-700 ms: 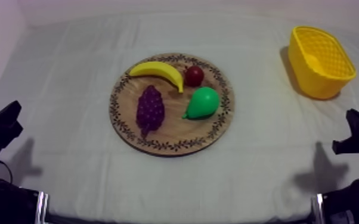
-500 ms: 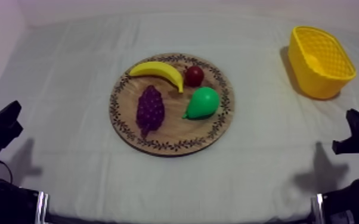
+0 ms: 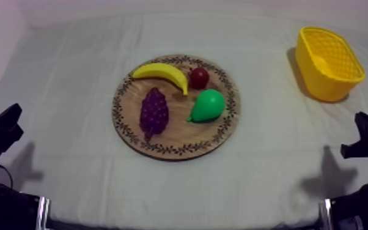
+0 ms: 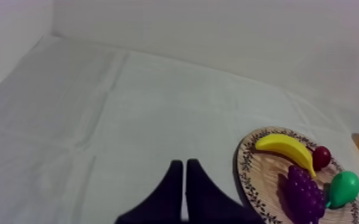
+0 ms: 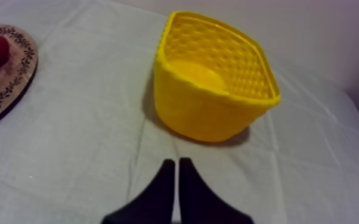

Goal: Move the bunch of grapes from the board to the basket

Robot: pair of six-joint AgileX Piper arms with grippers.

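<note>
Pale walls (image 4: 217,36) stand behind the bench (image 3: 70,73), which a grey-white cloth (image 3: 266,177) covers. At the middle of the bench lies the round wooden board (image 3: 175,145). The bunch of grapes (image 3: 154,112) lies flat on this board, toward its left rim, and no hand touches it. A banana (image 3: 161,71) lies along the far rim, a small red fruit (image 3: 199,77) sits just beside the banana's right end, and a pear (image 3: 208,105) lies toward the right rim. The yellow basket (image 3: 321,82) stands near the far right corner of the bench, well apart from the board.

The left hand (image 4: 185,162) hangs at the near left edge of the bench. Its two black fingers (image 4: 170,186) lie together as a narrow wedge and hold nothing. The right hand (image 5: 177,161) hangs at the near right edge, pointing toward the basket, with its fingers pressed together in the same way and nothing between them.

Compared with the pictures from a moment before, I find no difference: board, fruit, basket and both hands keep their places.
</note>
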